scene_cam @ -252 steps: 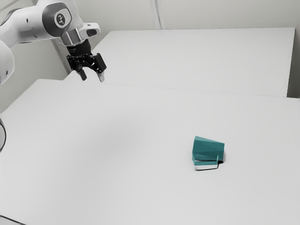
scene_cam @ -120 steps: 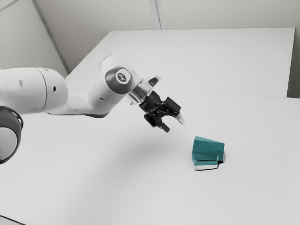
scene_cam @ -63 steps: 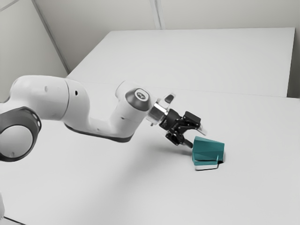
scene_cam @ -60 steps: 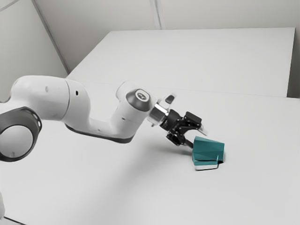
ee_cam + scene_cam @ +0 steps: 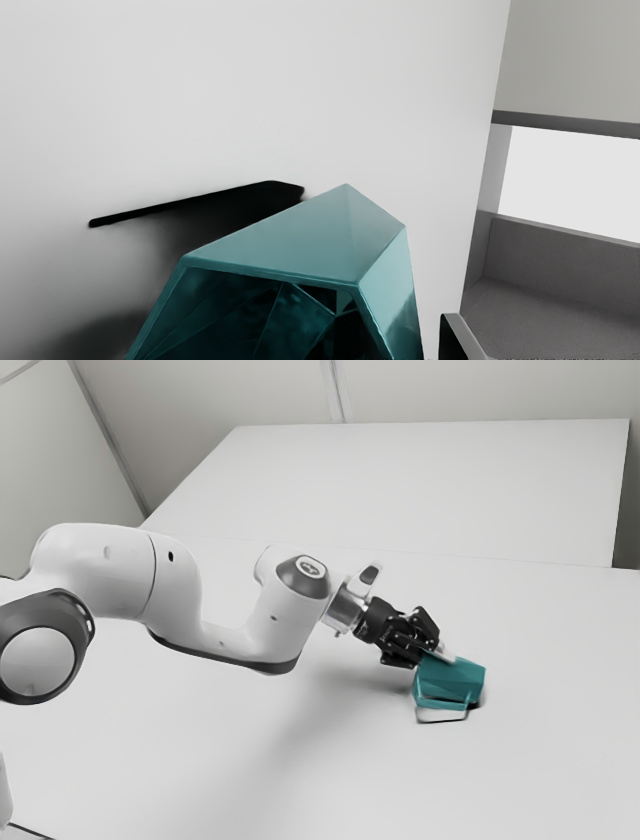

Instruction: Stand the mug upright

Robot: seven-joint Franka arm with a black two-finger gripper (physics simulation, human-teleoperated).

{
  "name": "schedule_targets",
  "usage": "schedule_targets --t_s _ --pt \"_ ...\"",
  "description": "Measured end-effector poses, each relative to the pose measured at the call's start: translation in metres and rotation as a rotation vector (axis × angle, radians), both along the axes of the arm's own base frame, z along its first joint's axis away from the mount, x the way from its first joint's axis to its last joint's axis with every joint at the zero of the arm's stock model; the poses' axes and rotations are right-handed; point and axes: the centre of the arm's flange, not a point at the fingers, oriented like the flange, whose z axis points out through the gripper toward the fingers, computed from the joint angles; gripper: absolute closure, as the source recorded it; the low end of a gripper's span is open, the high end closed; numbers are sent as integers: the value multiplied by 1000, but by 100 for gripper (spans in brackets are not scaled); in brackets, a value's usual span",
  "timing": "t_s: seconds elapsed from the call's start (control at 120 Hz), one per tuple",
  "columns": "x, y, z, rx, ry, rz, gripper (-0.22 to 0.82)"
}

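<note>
Mug (image 5: 450, 682) has shifted slightly — it lies mouth-first at the pincer (image 5: 430, 658).

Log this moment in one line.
mug: on its side, mouth toward gripper | gripper: at the rim | upright: not yet | grip: unclear

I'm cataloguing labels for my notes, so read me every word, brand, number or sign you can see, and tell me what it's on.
No text can be read.
Arm: one small mark on the round cap of a joint, too small to make out.
Mug: no lettering on the sides that show.
</note>
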Motion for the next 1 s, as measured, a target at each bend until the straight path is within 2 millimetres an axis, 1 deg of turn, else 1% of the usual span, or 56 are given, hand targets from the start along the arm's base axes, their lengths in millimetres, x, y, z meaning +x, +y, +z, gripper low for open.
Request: schedule_targets --t_s 0.067,0.15,0.283,0.367,0.4,0.433,0.525,0.567,0.608,0.717,0.808,0.925,1.0 --pt "0 -1 1 0 -7 -6 68" --pt "0 -1 4 0 -17 -12 72" --pt "0 -2 18 3 -48 -22 75" --pt "-1 -2 22 6 -56 -26 76" --pt "-1 -1 31 8 -71 -27 76" --pt "-3 -1 46 15 -98 -32 77" --pt "-5 10 96 82 -197 -76 77" --pt "-2 22 119 145 -244 -108 77" --pt "2 42 136 212 -276 -132 77" --pt "6 97 161 369 -288 -169 77" --pt "5 133 167 481 -262 -197 78" --pt "2 164 172 628 -240 -237 78" --pt "3 188 173 716 -222 -244 78"
